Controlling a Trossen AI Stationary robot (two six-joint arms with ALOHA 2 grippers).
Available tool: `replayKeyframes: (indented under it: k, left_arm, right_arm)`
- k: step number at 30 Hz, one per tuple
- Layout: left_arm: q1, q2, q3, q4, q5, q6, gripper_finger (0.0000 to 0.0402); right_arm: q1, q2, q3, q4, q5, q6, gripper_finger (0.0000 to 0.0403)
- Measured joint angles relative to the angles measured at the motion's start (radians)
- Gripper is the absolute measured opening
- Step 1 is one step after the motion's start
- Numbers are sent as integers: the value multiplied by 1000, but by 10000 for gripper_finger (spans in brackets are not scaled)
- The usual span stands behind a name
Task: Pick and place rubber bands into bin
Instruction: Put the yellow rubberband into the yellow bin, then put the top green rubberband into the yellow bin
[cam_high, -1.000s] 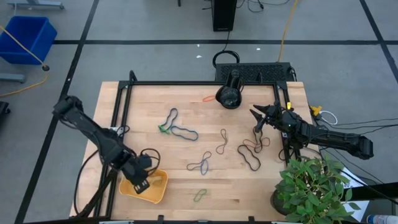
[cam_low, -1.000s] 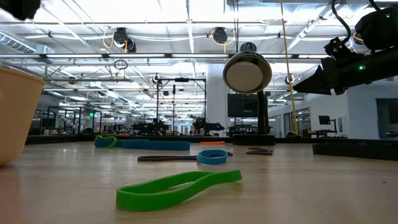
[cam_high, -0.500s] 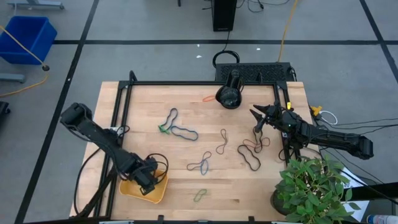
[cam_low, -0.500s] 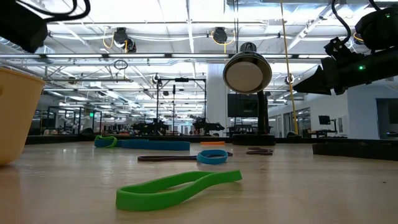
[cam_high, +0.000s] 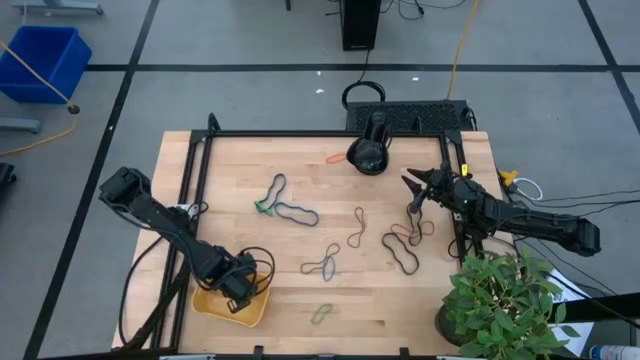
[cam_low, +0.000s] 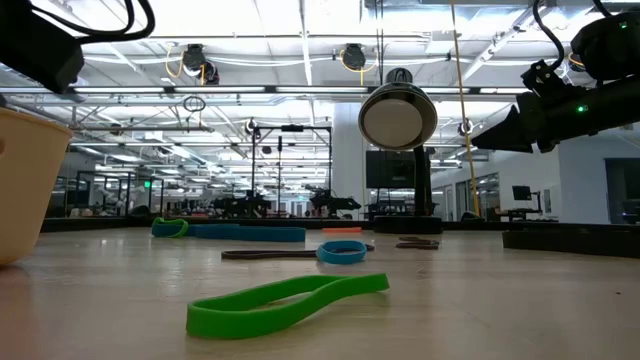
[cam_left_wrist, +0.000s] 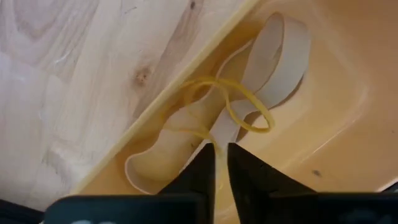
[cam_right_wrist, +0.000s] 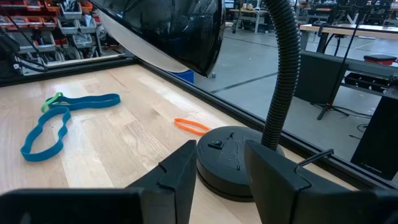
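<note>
Moved: left gripper (cam_high: 243, 291) has gone lower into the bin (cam_high: 214, 305) since a second ago; nothing else on the surface (cam_high: 300, 190) has shifted.
Left gripper: down inside the bin, fingers (cam_left_wrist: 200, 171) a tiny bit apart, holding nothing.
Bin: orange-yellow tray at the near left corner of the surface, with a wide pale band (cam_left_wrist: 273, 56) and a thin yellow band (cam_left_wrist: 249, 102) lying in it.
Right gripper: (cam_high: 411, 187) waits over the right side near the black lamp (cam_high: 368, 152), fingers (cam_right_wrist: 180, 168) apart, nothing between them.
Rubber bands: many loops still lie on the surface, like a green one (cam_low: 285, 300) near the front and a blue one (cam_right_wrist: 46, 134) further back.
</note>
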Motion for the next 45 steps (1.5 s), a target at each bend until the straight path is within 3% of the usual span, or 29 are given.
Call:
replayKeyframes:
  k: [6,12,22,28,34,40,45]
  left_arm:
    - [0,0,0,-1,3,-18,135]
    - [0,0,0,10,90,-72,190]
    - [9,-1,0,10,158,-35,207]
    - [39,-74,0,10,213,17,207]
    - [91,-212,0,33,96,48,207]
    - [197,-336,0,60,-144,261,207]
    - [343,-373,0,46,-263,377,207]
  right_arm:
    - [0,0,0,0,0,0,130]
    - [0,0,0,0,0,0,130]
    - [0,0,0,0,0,0,130]
    - [0,0,0,0,0,0,130]
    - [0,0,0,0,0,0,130]
    - [0,0,0,0,2,-5,130]
    - [0,0,0,0,3,-6,130]
